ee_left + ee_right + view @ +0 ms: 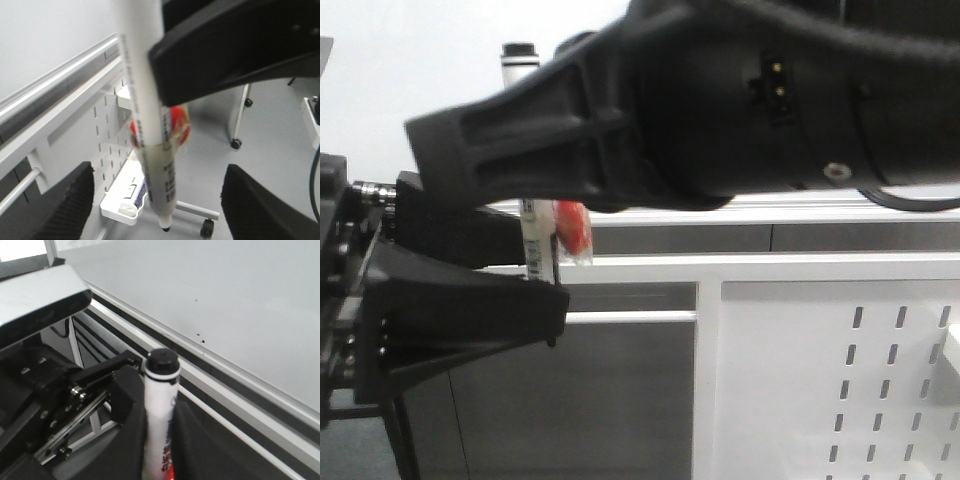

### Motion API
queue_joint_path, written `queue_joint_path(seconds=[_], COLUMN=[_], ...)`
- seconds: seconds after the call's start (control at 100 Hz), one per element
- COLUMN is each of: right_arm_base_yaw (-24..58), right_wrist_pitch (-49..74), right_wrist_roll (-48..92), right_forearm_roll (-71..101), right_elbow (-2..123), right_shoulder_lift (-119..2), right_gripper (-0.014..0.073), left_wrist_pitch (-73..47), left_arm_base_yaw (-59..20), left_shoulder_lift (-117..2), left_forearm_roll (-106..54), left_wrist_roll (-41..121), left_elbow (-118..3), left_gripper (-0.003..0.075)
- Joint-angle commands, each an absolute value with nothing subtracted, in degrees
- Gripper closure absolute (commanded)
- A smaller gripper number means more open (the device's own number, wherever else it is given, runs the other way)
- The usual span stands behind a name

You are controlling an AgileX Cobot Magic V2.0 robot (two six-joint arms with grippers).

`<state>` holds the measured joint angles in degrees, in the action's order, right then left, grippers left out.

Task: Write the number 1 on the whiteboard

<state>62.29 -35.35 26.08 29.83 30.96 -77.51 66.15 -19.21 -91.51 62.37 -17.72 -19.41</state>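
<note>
My right gripper (500,150) is shut on a white marker (537,250) and holds it upright in front of the whiteboard (420,50). The marker's black end (161,362) points up and its bare tip (165,228) points down. A red-orange thing (177,125) is behind the marker. My left gripper (165,210) is open, with one finger on each side of the marker's lower end, not touching it. The whiteboard (225,290) shows only tiny black specks (201,338). No number 1 stroke is in view. The silver rail (880,212) runs along the board's lower edge.
A white panel with slot holes (840,380) stands below the rail. A small white tray (112,212) on it holds another marker (145,192). The stand's castor wheels (206,229) rest on the grey floor.
</note>
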Motion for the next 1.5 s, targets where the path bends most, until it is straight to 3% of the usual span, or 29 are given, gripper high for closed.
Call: queue_joint_path(seconds=[0.0,0.16,0.94,1.32,1.49], right_arm_base_yaw=[61.9,61.9,61.9,61.9,61.9], right_wrist_pitch=[-41.3,-42.7,-44.2,-44.1,-44.0], right_wrist_roll=[25.9,25.9,26.1,26.1,26.1], right_forearm_roll=[27.4,27.3,25.9,25.9,25.9], right_elbow=[32.7,32.7,32.7,32.7,32.7], right_shoulder_lift=[-76.3,-76.3,-76.3,-76.3,-76.3], right_gripper=[0.0664,0.0664,0.0664,0.0664,0.0664], left_wrist_pitch=[77.4,77.4,77.4,77.4,77.4], left_arm_base_yaw=[-19.6,-19.6,-19.6,-19.6,-19.6], left_shoulder_lift=[-89.7,-89.7,-89.7,-89.7,-89.7], left_forearm_roll=[58.5,57.5,54.1,54.1,54.1], left_wrist_roll=[-19.0,-20.8,-27.9,-28.0,-28.0], left_elbow=[-20.5,-20.5,-20.5,-20.5,-20.5], left_gripper=[0.0293,0.0354,0.0363,0.0691,0.0741])
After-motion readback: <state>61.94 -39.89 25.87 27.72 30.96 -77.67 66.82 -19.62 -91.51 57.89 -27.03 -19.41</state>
